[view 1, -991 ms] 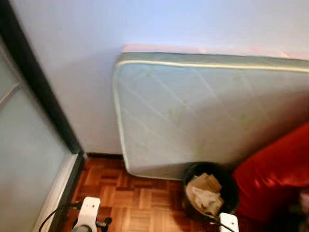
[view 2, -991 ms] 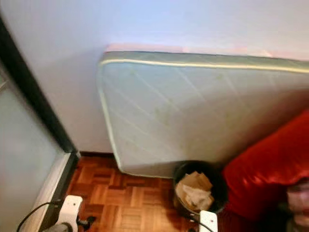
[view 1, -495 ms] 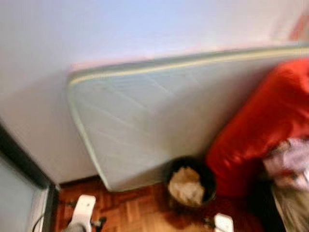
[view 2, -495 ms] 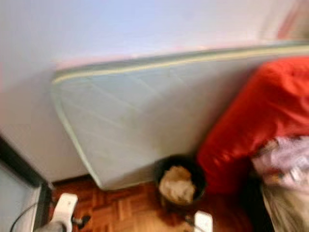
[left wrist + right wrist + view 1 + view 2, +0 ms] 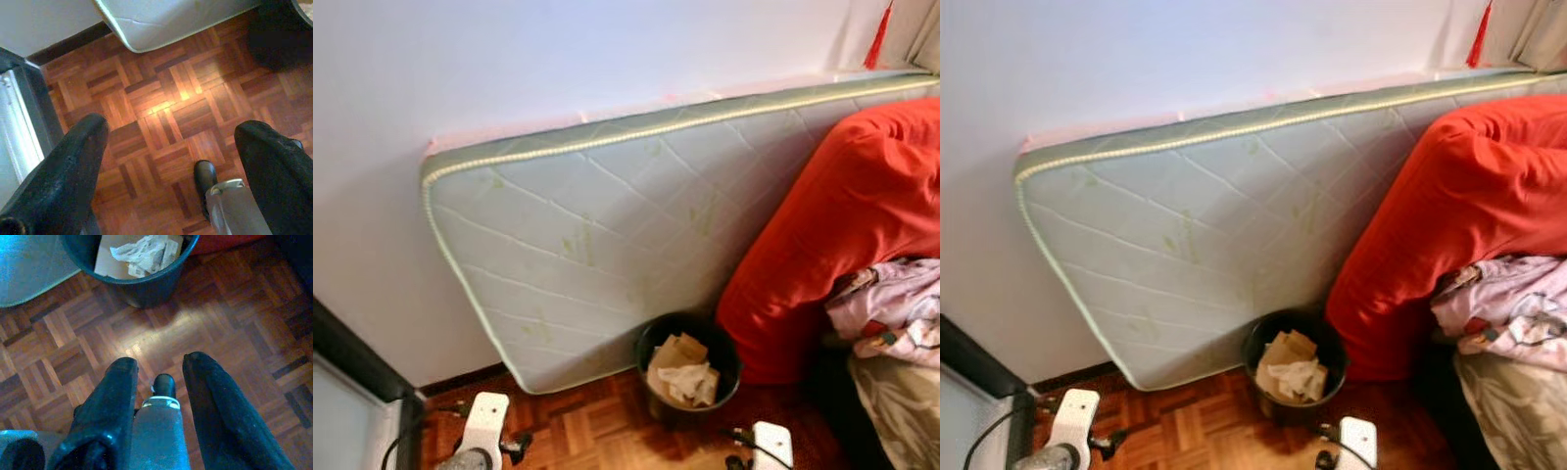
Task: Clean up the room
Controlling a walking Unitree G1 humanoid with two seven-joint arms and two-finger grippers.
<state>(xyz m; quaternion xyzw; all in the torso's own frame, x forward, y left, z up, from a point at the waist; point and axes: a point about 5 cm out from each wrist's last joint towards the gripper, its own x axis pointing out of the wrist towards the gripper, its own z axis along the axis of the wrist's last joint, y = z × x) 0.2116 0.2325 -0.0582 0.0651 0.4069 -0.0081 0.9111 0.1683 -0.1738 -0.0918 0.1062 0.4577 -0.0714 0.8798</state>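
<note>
Where the head cameras look down, a pale quilted mattress (image 5: 607,245) stands on its long edge, leaning against a white wall (image 5: 509,69). Just in front of its lower edge a black bin (image 5: 687,364) sits on the wood-block floor (image 5: 597,436), with crumpled paper and cardboard (image 5: 683,372) inside. A big red cushion (image 5: 842,225) leans against the mattress, its lower end right beside the bin. Below the cushion lies a heap of pinkish patterned clothes (image 5: 891,308) on a bed edge. A dark door frame (image 5: 357,357) rises at the left. Both arms hang low at the bottom of the picture, white wrists showing.

Seen from the left wrist, the left gripper (image 5: 171,171) hangs over bare floor with its two black fingers (image 5: 63,176) spread wide and nothing between them. A corner of the mattress and the dark frame lie beyond.

From the right wrist, the right gripper (image 5: 159,382) hangs above the floor, fingers (image 5: 215,416) parted by a narrow gap and holding nothing. The bin (image 5: 132,274) with its paper stands near, ahead of the fingertips.
</note>
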